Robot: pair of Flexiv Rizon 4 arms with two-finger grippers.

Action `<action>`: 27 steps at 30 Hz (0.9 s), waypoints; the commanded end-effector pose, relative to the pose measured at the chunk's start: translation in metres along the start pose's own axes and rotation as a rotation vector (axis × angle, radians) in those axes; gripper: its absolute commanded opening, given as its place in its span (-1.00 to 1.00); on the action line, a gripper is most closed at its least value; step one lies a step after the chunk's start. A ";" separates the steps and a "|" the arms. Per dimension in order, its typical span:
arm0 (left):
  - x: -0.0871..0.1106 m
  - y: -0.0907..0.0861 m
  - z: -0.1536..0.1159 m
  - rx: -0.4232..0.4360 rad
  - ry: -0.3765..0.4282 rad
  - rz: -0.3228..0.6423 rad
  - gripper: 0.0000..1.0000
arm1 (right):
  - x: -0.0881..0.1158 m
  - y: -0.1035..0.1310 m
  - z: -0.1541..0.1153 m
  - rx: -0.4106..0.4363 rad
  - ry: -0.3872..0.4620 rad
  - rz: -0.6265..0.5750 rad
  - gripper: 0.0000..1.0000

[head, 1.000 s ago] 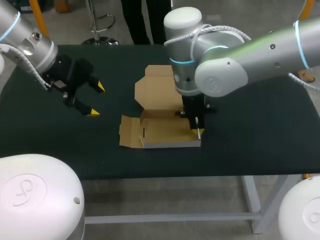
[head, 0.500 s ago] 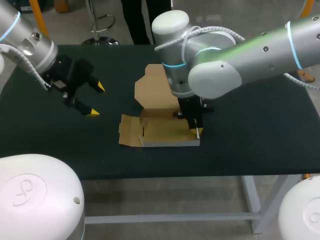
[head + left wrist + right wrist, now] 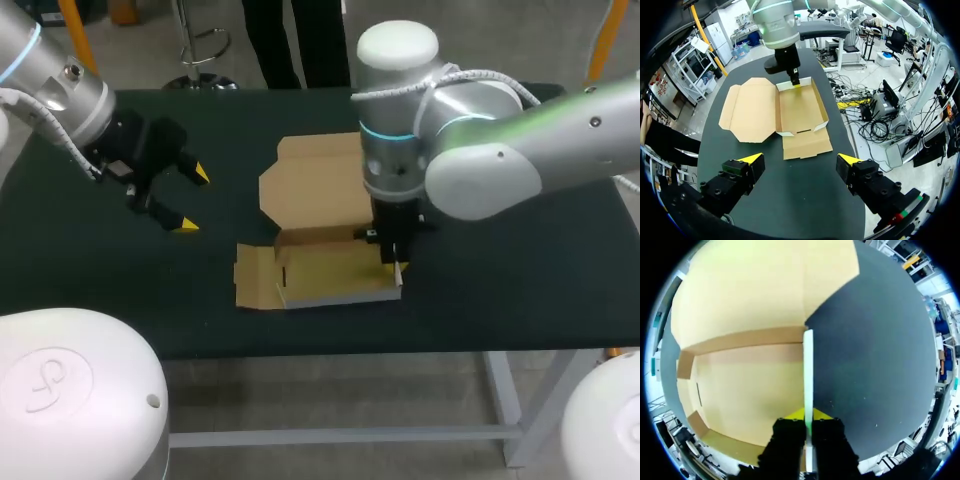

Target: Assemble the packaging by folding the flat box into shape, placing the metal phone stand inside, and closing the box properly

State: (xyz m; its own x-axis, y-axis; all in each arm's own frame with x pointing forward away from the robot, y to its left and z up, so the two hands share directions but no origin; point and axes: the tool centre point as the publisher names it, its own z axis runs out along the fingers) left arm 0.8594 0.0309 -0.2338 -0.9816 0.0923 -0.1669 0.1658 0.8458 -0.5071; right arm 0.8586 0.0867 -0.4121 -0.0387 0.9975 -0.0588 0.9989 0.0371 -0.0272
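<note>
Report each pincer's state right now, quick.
Left pincer: open, holding nothing.
Right pincer: shut on the upright side wall of the brown cardboard box.

Silver-grey arms (image 3: 500, 160) with cyan ring lights, white cables, black fingers (image 3: 735, 176) tipped yellow.

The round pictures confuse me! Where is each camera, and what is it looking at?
Head view: above and behind, looking down at the table; left arm and right arm show.
Left wrist view: on the left wrist, facing the box past open jaws.
Right wrist view: on the right wrist, facing the box wall pinched in its jaws.
All three share the box.
</note>
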 end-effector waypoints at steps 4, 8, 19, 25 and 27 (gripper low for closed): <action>0.000 0.000 -0.002 -0.004 0.004 -0.001 1.00 | -0.001 -0.005 0.000 -0.011 0.046 -0.005 -1.00; 0.000 0.000 -0.002 -0.004 0.004 -0.001 1.00 | 0.000 -0.006 0.003 -0.002 0.048 0.002 -1.00; 0.000 0.000 -0.002 -0.004 0.004 -0.001 1.00 | 0.001 -0.008 0.006 0.016 0.032 0.020 -1.00; 0.000 0.000 -0.002 -0.004 0.004 -0.001 1.00 | 0.001 -0.008 0.008 0.016 0.044 0.026 -1.00; 0.000 0.000 -0.002 -0.004 0.004 -0.001 1.00 | 0.001 -0.008 0.008 0.016 0.044 0.026 -1.00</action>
State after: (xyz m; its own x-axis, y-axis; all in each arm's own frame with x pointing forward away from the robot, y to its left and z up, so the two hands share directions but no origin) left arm 0.8594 0.0308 -0.2339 -0.9816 0.0923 -0.1670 0.1658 0.8458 -0.5071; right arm 0.8495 0.0870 -0.4198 -0.0096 0.9998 -0.0157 0.9992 0.0090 -0.0391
